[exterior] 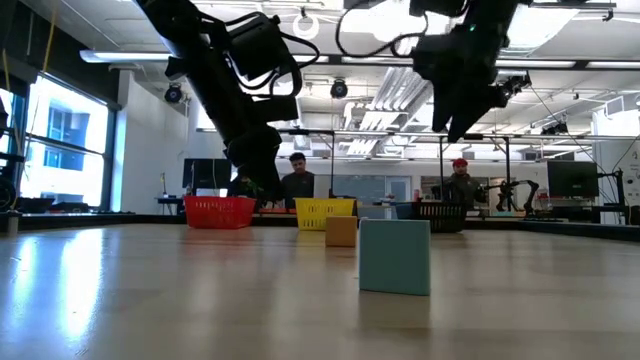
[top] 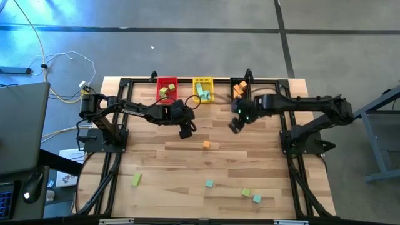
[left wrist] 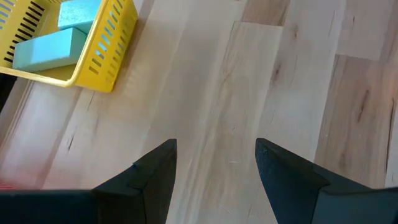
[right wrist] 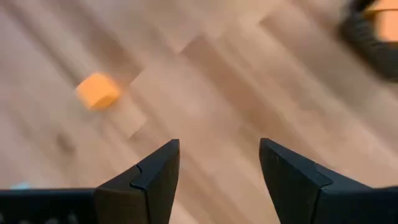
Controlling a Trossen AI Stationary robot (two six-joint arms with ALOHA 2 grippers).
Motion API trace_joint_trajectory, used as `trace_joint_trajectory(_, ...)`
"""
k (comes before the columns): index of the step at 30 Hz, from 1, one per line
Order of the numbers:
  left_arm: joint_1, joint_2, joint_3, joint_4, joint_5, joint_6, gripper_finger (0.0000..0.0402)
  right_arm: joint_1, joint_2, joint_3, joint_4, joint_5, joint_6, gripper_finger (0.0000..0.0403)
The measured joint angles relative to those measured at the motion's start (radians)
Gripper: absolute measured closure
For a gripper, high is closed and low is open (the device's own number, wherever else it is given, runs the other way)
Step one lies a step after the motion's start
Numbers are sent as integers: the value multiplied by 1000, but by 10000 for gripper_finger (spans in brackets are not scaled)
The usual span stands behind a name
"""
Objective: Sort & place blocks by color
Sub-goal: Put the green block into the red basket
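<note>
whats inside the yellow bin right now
The yellow bin holds teal blocks: the left wrist view shows two, a bar and another piece behind it. The bin's far side is cut off there, so more could be hidden.

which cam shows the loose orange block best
The high view: the orange block lies alone mid-table, clear of both arms. The low view shows one face; the right wrist view shows it blurred; the left wrist view misses it.

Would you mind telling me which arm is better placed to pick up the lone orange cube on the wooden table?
Probably the right. The right gripper hangs open with the small orange cube ahead in its wrist view. The left gripper is about as near, also open, but its wrist view shows only the yellow slotted bin.
</note>
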Motion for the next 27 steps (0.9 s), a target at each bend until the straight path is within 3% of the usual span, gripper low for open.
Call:
trace_joint_trajectory(16,0,1,0,-16,3,-132,200,505,0,0,1,65,254,199)
trace_joint_trajectory(27,0,1,0,-9,3,-170,200,703,0,0,2,49,455,199)
